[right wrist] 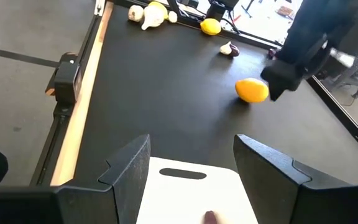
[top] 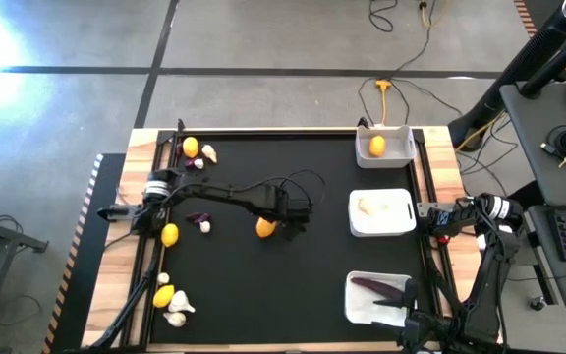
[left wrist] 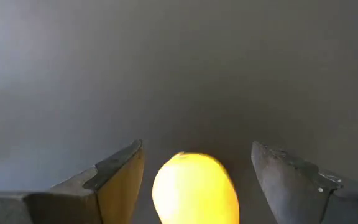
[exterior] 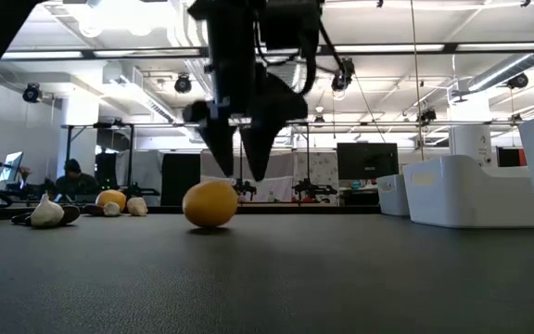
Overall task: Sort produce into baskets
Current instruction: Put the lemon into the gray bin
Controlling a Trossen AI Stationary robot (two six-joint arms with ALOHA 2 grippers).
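Left gripper (top: 281,218) at mat centre, fingers (left wrist: 120,180) spread wide, straddling lemon (top: 265,228) without touching. Lemon on black mat (top: 293,285), left of middle basket (top: 382,212). Right gripper (top: 401,300) spread, empty, over near-right basket (top: 362,305) holding eggplant (top: 379,285).

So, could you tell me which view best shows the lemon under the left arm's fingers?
The left wrist view: the lemon sits between the open fingers. The low view shows it resting on the mat beneath them; the high and right wrist views show it small beside the arm.
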